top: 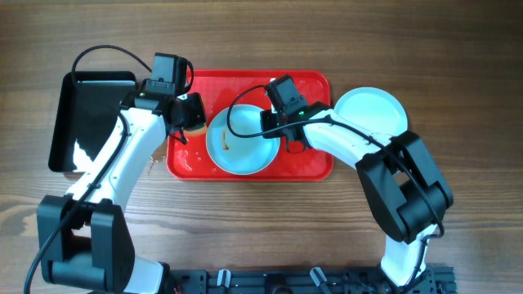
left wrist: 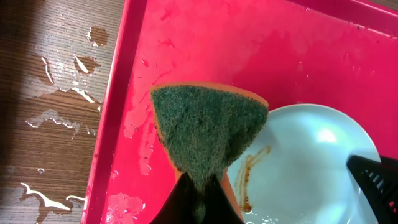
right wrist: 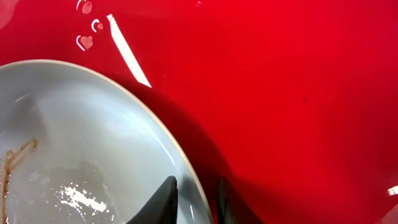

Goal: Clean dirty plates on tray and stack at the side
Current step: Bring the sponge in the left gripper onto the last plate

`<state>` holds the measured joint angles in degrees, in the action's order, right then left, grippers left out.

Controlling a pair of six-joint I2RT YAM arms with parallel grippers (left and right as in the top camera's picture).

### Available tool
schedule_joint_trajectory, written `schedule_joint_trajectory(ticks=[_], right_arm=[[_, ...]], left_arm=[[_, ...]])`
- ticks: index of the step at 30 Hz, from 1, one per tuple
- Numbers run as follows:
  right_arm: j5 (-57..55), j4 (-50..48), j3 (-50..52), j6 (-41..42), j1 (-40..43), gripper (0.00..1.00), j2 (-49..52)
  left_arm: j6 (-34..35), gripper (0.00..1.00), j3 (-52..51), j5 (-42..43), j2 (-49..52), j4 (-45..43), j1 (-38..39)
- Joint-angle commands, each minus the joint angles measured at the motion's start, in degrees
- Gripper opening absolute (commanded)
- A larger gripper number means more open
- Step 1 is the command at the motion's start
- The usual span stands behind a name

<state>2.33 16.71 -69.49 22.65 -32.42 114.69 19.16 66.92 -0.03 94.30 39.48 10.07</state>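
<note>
Overhead view: the large red rectangular plastic tray [top: 310, 86] lies in the middle of the wooden tabletop [top: 458, 65]. A smaller black rectangular tray [top: 65, 122] sits just off its left end. A round pale aqua-white second plate [top: 372, 110] rests on the tabletop at its right end. The streaked plate [top: 241, 143], equally round, shallow and pale, lies inside the red tray, near its front rim. My left pincer [top: 189, 116] hangs over the tray's left part. My right pincer [top: 282, 139] is at the streaked plate's right rim, and its arm crosses the middle of the tray's right rim. The tray floor along the far rim is bare.

Left wrist view: my left pincer [left wrist: 199, 193] is squeezed together on a green-and-orange scouring sponge [left wrist: 208, 130], which stands between the tray's left rim and the streaked plate [left wrist: 311, 162]. Brown smears mark the plate's left side. Water puddles [left wrist: 62, 93] glisten on the tabletop outside the tray's left rim.

Right wrist view: my right pincer [right wrist: 194, 199] is nearly closed, its fingers [right wrist: 163, 199] either side of the streaked plate's [right wrist: 81, 137] rim. Open wet red tray [right wrist: 280, 74] floor stretches beyond.
</note>
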Motion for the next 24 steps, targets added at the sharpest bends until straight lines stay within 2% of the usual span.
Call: schedule_joint_trajectory(ticks=[1, 10, 15, 17, 21, 24], right_arm=[[2.2, 0.9, -0.3, 2.3, 0.0, 0.2, 2.1], [1.9, 6.2, -0.3, 4.3, -0.2, 0.26, 2.1], [4.4, 7.8, -0.3, 6.4, -0.2, 0.26, 2.1], [4.6, 7.6, -0.3, 7.4, -0.2, 0.22, 2.1], [4.1, 7.5, -0.3, 7.7, -0.2, 0.07, 2.1], [4.1, 7.1, -0.3, 9.4, -0.2, 0.04, 2.1]], left_arm=[[-0.7, 0.04, -0.3, 0.7, 0.4, -0.2, -0.2], [-0.7, 0.04, -0.3, 0.7, 1.3, -0.2, -0.2], [-0.7, 0.04, -0.3, 0.7, 1.3, -0.2, -0.2], [-0.7, 0.04, -0.3, 0.7, 1.3, -0.2, -0.2], [-0.7, 0.04, -0.3, 0.7, 1.3, 0.0, -0.2], [-0.7, 0.04, -0.3, 2.6, 1.3, -0.3, -0.2]])
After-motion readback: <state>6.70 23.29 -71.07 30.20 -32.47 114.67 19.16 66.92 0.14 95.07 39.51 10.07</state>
